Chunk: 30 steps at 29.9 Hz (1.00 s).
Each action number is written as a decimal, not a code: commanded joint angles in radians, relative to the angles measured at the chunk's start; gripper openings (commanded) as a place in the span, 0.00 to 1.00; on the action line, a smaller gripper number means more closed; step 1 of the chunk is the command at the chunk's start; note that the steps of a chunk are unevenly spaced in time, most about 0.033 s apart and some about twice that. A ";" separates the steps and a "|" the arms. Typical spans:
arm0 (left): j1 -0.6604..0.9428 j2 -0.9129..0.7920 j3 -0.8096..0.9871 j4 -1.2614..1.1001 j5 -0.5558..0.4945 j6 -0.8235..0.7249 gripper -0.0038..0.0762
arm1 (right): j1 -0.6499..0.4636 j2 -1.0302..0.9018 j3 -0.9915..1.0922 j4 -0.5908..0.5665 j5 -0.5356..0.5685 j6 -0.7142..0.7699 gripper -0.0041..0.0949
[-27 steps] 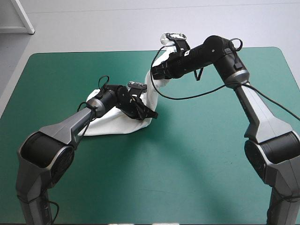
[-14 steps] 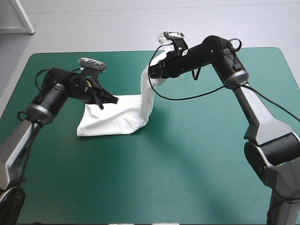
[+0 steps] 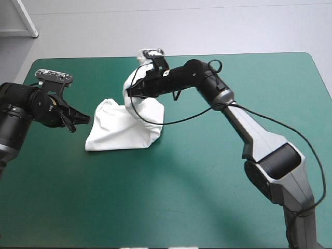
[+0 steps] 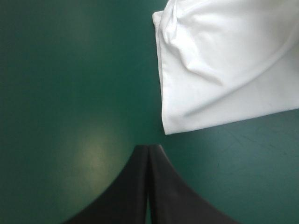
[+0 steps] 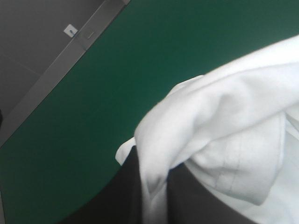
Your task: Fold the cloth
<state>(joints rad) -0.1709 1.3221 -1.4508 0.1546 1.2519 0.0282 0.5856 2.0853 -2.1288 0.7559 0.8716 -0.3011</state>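
The white short-sleeved T-shirt [image 3: 122,132] lies half-folded on the teal-green worktop [image 3: 207,197]. The right end effector [image 3: 129,92] pinches its raised end, possibly a hem; the left end effector [image 3: 83,120] hangs alongside, closed and empty. Next, lay that end flat.

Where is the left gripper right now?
In the high view the left gripper hovers just left of the T-shirt, not touching it, fingers shut, over bare teal-green cover.

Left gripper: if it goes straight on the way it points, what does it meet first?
Probably the near edge of the T-shirt, just ahead of the left gripper. The wrist view shows it slightly off line, so maybe only a graze.
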 commanded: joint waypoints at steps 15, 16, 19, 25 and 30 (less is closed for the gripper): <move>0.001 -0.113 0.030 0.007 0.038 -0.008 0.04 | 0.113 0.232 -0.447 0.075 0.067 -0.060 0.80; 0.001 -0.113 0.043 0.009 0.038 -0.006 0.04 | 0.106 0.230 -0.467 0.067 0.084 -0.037 0.80; 0.001 -0.113 0.075 0.017 0.038 -0.006 0.04 | 0.071 0.225 -0.541 0.000 0.185 0.068 0.74; 0.001 -0.122 0.079 0.028 0.033 -0.003 0.04 | 0.010 0.215 -0.638 -0.203 0.376 0.254 0.65; 0.001 -0.124 0.079 0.028 0.037 -0.003 0.04 | -0.007 0.215 -0.620 -0.306 0.376 0.325 0.65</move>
<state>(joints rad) -0.1692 1.2284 -1.3509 0.1691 1.2548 0.0279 0.5823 2.3781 -2.7303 0.4996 1.2479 -0.0298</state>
